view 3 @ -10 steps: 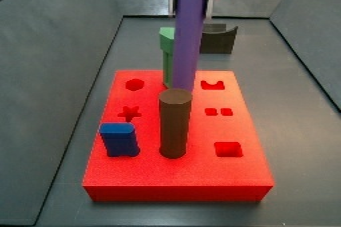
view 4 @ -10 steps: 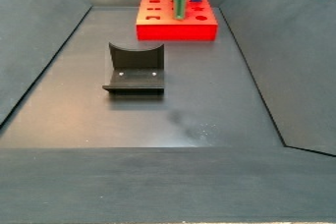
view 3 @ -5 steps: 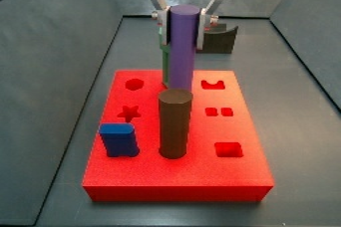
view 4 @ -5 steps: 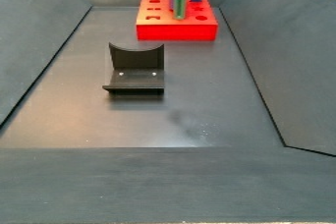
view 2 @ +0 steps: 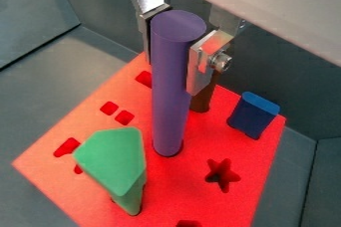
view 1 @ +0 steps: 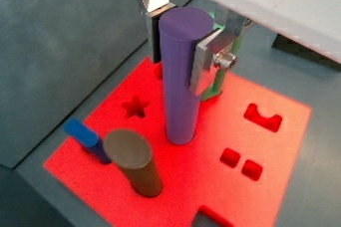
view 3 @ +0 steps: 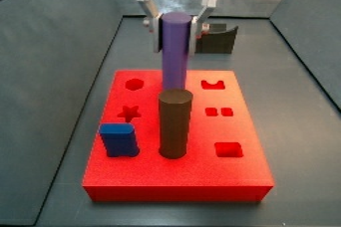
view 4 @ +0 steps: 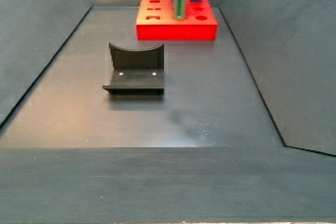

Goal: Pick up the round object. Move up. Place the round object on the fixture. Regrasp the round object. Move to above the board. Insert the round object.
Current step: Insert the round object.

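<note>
My gripper (view 1: 182, 47) is shut on the upper end of the round object (view 1: 180, 92), a slim purple peg, in both wrist views (view 2: 168, 82). Silver fingers (view 2: 204, 54) press it from two sides. The peg stands upright and its lower end goes into the red board (view 1: 286, 161), near the board's middle back in a side view (view 3: 174, 57). The gripper (view 3: 176, 14) hangs right over the board (view 3: 200, 176). The fixture (view 4: 136, 68) stands empty on the floor, apart from the board (view 4: 178, 31). It shows behind the board in a side view (view 3: 220, 38).
On the board stand a thick dark brown cylinder (view 3: 174, 121), a blue block (view 3: 119, 139) and a green-topped peg (view 2: 114, 166). A round hole (view 3: 134, 84) and a star hole (view 3: 130, 112) are open. Sloped grey walls (view 4: 53, 41) enclose the floor.
The gripper has come down with the purple peg. The peg's top, above the picture before, now stands lower, and its lower end has sunk into the board.
</note>
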